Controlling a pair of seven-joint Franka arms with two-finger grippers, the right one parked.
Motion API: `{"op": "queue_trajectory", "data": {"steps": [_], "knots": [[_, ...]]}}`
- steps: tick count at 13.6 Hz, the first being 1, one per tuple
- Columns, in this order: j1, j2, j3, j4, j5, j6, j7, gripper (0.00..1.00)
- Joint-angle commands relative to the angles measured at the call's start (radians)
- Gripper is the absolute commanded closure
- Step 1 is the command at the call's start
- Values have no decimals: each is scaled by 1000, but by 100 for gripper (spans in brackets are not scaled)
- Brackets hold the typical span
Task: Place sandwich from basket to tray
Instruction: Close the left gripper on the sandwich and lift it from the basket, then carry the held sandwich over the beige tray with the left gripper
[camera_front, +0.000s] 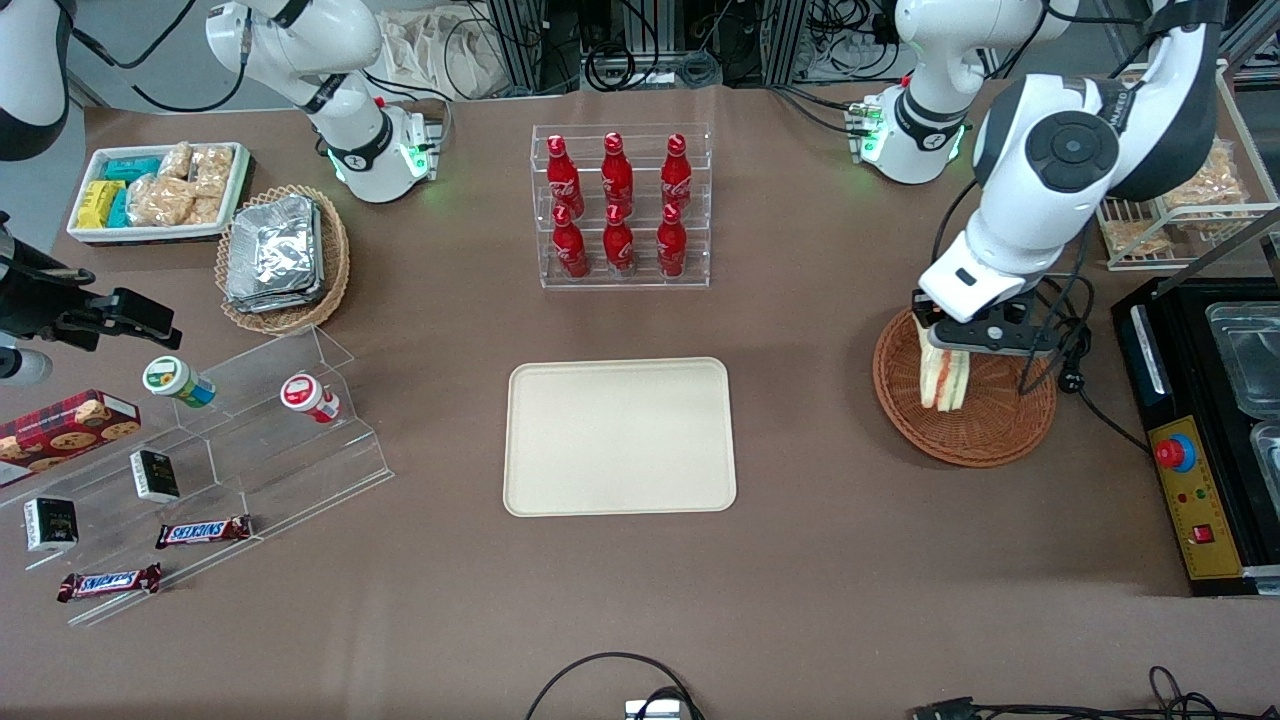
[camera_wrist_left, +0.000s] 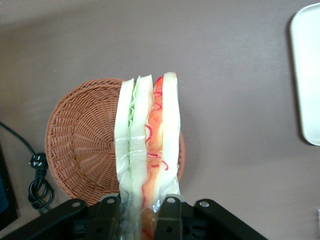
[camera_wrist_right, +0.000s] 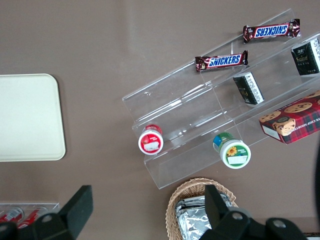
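Observation:
The sandwich (camera_front: 942, 378), a wrapped wedge of white bread with red, orange and green layers (camera_wrist_left: 150, 140), hangs point-down above the reddish-brown wicker basket (camera_front: 990, 425). My gripper (camera_front: 950, 338) is shut on its upper end, black fingers (camera_wrist_left: 169, 215) pressing the wrapper on both sides. The basket (camera_wrist_left: 80, 145) lies below the sandwich with nothing else inside. The cream tray (camera_front: 620, 437) lies bare at the table's middle, toward the parked arm from the basket, its rounded edge (camera_wrist_left: 305, 75) also showing in the left wrist view.
A clear rack of red bottles (camera_front: 620, 205) stands farther from the front camera than the tray. A black machine (camera_front: 1200, 440) with a red button sits beside the basket at the working arm's end. A black cable with a plug (camera_front: 1075, 380) trails by the basket.

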Motion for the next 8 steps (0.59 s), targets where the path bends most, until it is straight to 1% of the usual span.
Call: {"op": "queue_trajectory", "data": {"steps": [1,2,8], "knots": [[2,77,-60,90,-4,-37,-48,94],[2,105,-78,116,-4,-38,-56,94],[-11,254,-197,262,11,-33,-246,93]]}}
